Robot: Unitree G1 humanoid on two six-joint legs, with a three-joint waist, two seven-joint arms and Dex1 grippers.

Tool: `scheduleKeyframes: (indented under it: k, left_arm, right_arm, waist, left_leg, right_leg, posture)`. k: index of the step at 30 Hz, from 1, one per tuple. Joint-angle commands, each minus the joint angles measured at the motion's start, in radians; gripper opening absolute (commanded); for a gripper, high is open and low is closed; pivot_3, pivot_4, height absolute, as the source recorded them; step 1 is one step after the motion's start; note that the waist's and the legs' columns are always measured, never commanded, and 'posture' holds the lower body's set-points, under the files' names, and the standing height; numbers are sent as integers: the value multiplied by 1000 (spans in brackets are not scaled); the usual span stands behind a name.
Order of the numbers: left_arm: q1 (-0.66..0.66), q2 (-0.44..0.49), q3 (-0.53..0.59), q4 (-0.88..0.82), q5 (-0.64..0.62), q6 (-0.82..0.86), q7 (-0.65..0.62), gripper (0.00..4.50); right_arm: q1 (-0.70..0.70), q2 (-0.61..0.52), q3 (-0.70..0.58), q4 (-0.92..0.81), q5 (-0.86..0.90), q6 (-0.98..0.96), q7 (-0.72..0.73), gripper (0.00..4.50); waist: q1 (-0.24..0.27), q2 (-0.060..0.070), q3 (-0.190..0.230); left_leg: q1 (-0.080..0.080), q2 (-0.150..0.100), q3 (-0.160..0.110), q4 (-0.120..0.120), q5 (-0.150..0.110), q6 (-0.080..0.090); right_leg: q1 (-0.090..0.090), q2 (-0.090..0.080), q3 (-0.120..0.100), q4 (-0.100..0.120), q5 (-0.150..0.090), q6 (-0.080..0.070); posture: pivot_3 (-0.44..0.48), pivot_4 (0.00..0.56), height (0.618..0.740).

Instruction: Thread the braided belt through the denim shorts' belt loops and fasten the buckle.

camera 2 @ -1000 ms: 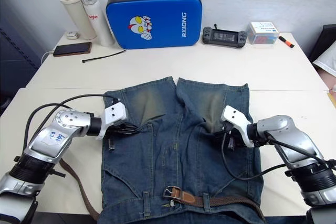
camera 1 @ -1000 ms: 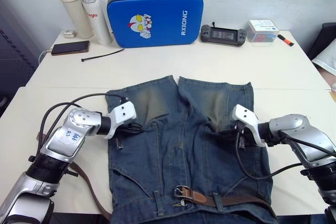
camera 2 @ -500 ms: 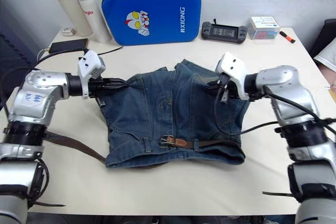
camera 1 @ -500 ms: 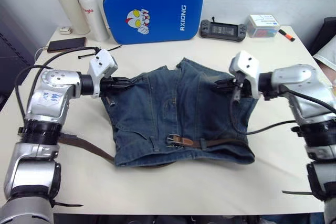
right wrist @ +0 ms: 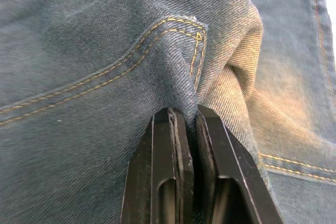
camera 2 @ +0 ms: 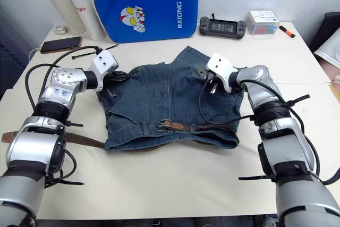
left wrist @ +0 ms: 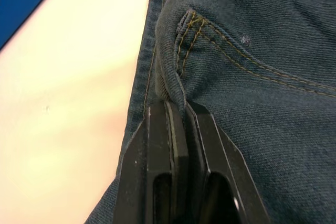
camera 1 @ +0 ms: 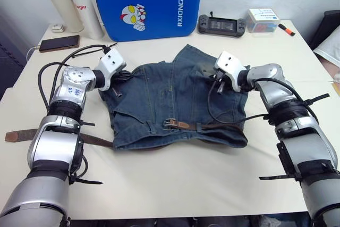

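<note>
The denim shorts (camera 1: pixel 170 97) lie bunched in the middle of the table, waistband toward me. The braided belt (camera 1: pixel 215 126) runs along the waistband under a belt loop (camera 1: pixel 197 126). Its silver buckle (camera 1: pixel 169 124) sits near the waistband's middle, and its brown tail (camera 1: pixel 21 134) trails off to the left on the table. My left gripper (camera 1: pixel 119 77) is shut on a fold of denim (left wrist: pixel 176 85) at the shorts' left side. My right gripper (camera 1: pixel 212 82) is shut on a fold by a stitched pocket corner (right wrist: pixel 195 51) at the right side.
At the back stand a blue case (camera 1: pixel 146 6), two flasks (camera 1: pixel 58 3), a phone (camera 1: pixel 58 42), a game controller (camera 1: pixel 222 24), a small box (camera 1: pixel 263 15) and an orange marker (camera 1: pixel 287 30). Bare tabletop (camera 1: pixel 175 179) lies in front of the shorts.
Both grippers, still shut on the denim, have dragged the shorts away from the near edge toward the table's middle, bunching the legs. The view has also shifted, and the belt's tail now shows at the left.
</note>
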Motion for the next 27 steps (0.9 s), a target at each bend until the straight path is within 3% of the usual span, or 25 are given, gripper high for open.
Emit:
scheduleKeyframes:
  k: [1, 4, 5, 6, 8, 12, 14, 18, 23, 27]
  left_arm:
    - [-21, -9, 6, 45, 27, -31, 40, 78]
    - [-3, -29, 9, 56, 27, -18, 12, 78]
    - [2, -36, 21, 55, 13, 3, -10, 656]
    - [6, -38, 26, 51, 8, 9, -16, 863]
    - [6, -37, 47, 37, -10, 28, -27, 1621]
    - [5, -4, 67, -10, -23, 64, -67, 3512]
    - [6, 21, 97, -72, -55, 119, -110, 4433]
    - [47, 94, 165, -309, -145, 330, -199, 4479]
    - [164, 197, 243, -661, -247, 679, -203, 4479]
    - [335, 300, 328, -986, -383, 1008, -225, 4479]
  right_arm:
    - [-53, -5, -37, 105, -30, -59, -57, 0]
    - [-57, 15, -45, 154, -19, -54, -30, 0]
    - [-59, 21, -55, 167, -9, -39, -11, 712]
    - [-61, 23, -62, 173, -2, -33, 2, 939]
    - [-67, 20, -76, 172, 3, -21, 29, 1799]
    - [-83, -4, -109, 139, 19, 9, 85, 3805]
    - [-87, -28, -124, 100, 33, 36, 136, 4500]
    - [-65, -81, -146, -66, 83, 125, 267, 4500]
    - [48, -136, -153, -417, 182, 262, 409, 4500]
    - [197, -206, -154, -785, 340, 470, 519, 4500]
  waist:
    - [-2, 0, 0]
    - [-5, 0, 0]
    - [-5, 0, 0]
    - [-5, 0, 0]
    - [-5, 0, 0]
    - [-7, 0, 0]
    - [-7, 0, 0]
    - [-9, 1, 0]
    - [-16, 1, 0]
    - [-14, 1, 0]
  left_leg:
    - [0, -1, 0, 0, 0, 0]
    - [0, -1, -1, 0, 0, 0]
    - [0, -2, -1, 0, 0, 0]
    - [0, -2, -1, 0, 0, 0]
    - [0, -2, -1, 0, 0, 0]
    - [0, -2, -1, 0, 0, 0]
    - [0, -2, -1, 0, 0, 1]
    - [-2, -2, -1, 0, 0, 0]
    - [-1, -1, -4, 0, 0, 1]
    - [0, -1, -4, -1, 0, 1]
  right_leg:
    - [0, -1, 0, 0, 0, 0]
    - [0, -2, 0, 1, 0, 0]
    - [0, -2, 0, 1, 0, 0]
    - [0, -3, 0, 1, 0, 0]
    - [0, -3, 0, 1, 0, 0]
    - [0, -7, 0, 1, 0, 0]
    - [0, -7, 0, 1, 0, 0]
    - [-1, -8, 1, 1, 0, 0]
    - [-2, -8, 4, 1, 0, 0]
    - [-1, -8, 4, 1, 0, 0]
  posture:
    - [0, 150, 677]
    - [0, 150, 677]
    - [0, 150, 677]
    - [0, 150, 677]
    - [0, 150, 677]
    - [0, 150, 677]
    - [0, 150, 677]
    - [0, 150, 677]
    - [0, 150, 677]
    - [0, 150, 677]
